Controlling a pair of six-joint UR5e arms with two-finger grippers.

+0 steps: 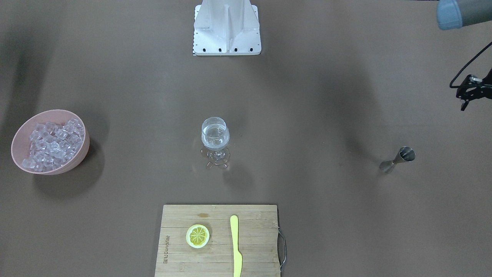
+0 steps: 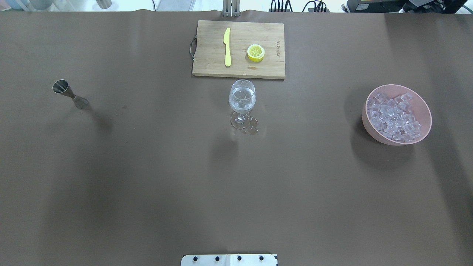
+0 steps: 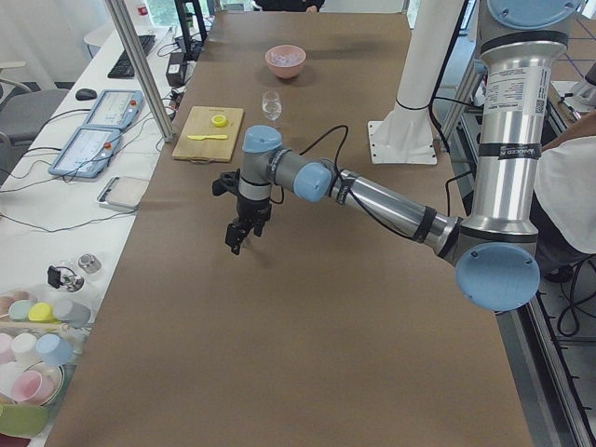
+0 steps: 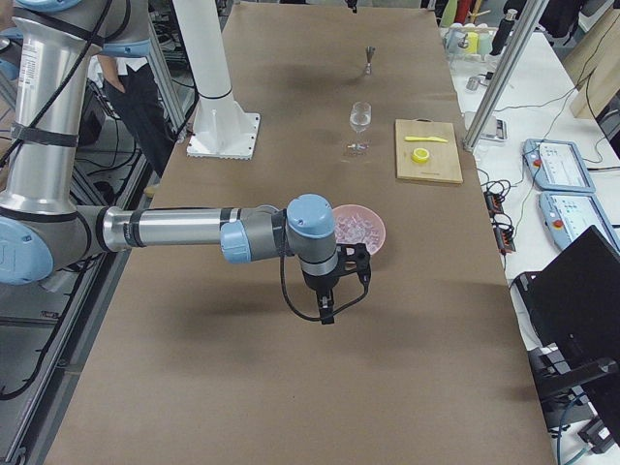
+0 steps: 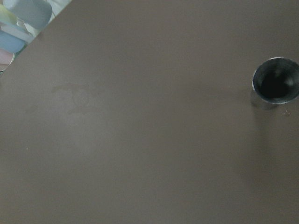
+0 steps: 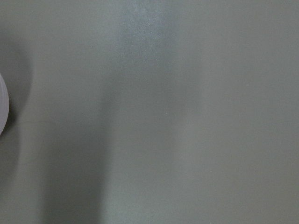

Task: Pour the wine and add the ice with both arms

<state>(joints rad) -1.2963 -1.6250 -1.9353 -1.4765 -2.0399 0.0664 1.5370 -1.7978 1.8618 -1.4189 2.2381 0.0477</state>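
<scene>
With wine (image 1: 215, 140) in the glass (image 1: 219, 155) on the bench (image 1: 315, 115) and the jigger (image 1: 398, 159) standing alone, I'd say ice (image 1: 52, 144) in the pink bowl (image 1: 82, 153) is next, calling for the right end effector (image 4: 326, 314) to descend there; whether it is clenched I cannot tell; the left end effector (image 3: 235, 244) is not clenched.

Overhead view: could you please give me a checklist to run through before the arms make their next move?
1. Wine glass upright, wine in it: ok.
2. Table dry at the glass's foot: not ok, a small puddle lies there.
3. Bowl stocked with ice and standing free: ok.
4. Jigger upright, well apart from the glass: ok.
5. Right claw hangs near the bowl; open enough to take ice: cannot tell.
6. Left claw clear of the jigger: ok; open or shut: open.
</scene>
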